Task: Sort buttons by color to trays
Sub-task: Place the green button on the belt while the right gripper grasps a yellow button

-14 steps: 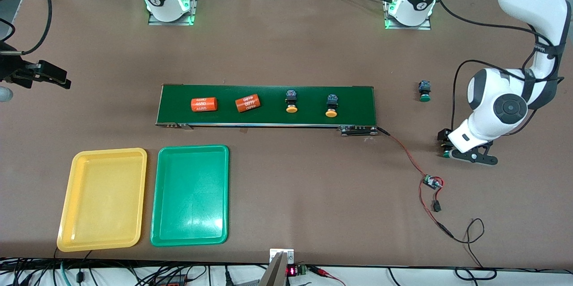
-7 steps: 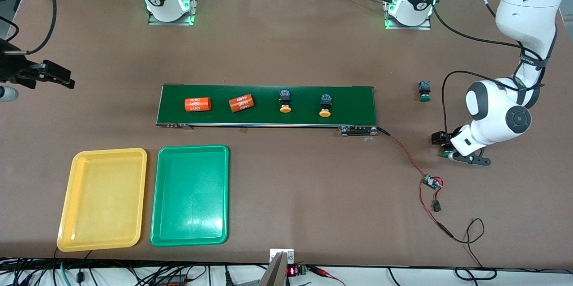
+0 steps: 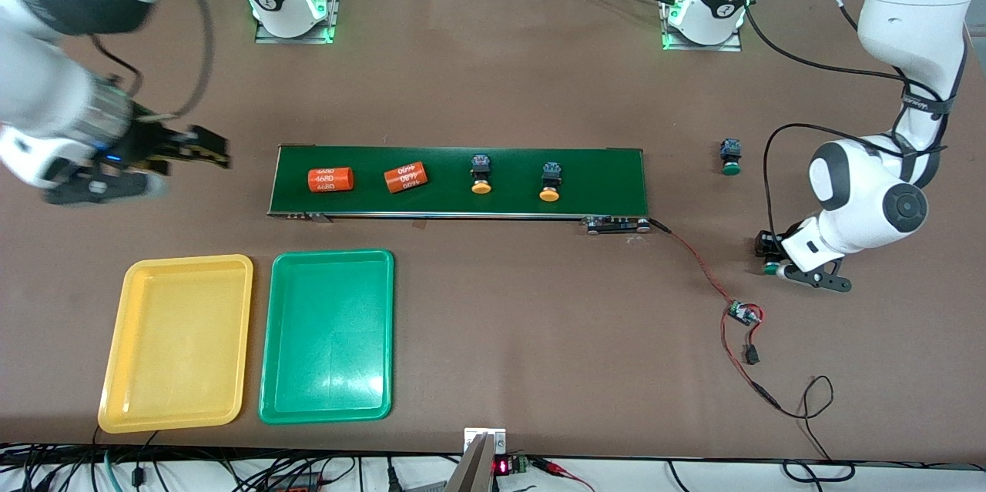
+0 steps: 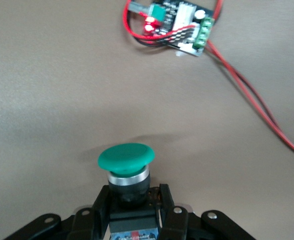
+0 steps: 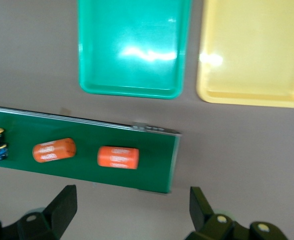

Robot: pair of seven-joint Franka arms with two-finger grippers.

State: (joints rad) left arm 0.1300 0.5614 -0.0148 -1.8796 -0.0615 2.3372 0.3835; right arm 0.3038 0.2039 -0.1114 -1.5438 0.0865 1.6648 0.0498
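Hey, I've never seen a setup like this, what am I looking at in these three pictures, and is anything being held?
Two white robot arms work at a brown table. One picture looks down from a high camera facing them; the others come from cameras on each arm's wrist.

On the table lie a yellow tray and a green tray, side by side. Farther from the camera is a dark green belt carrying two orange cylinders and two yellow buttons. A green button sits off the belt, toward the left arm's end.

The left gripper has its jaws shut on another green button, near a small circuit board. The right gripper hangs open over the belt's other end.
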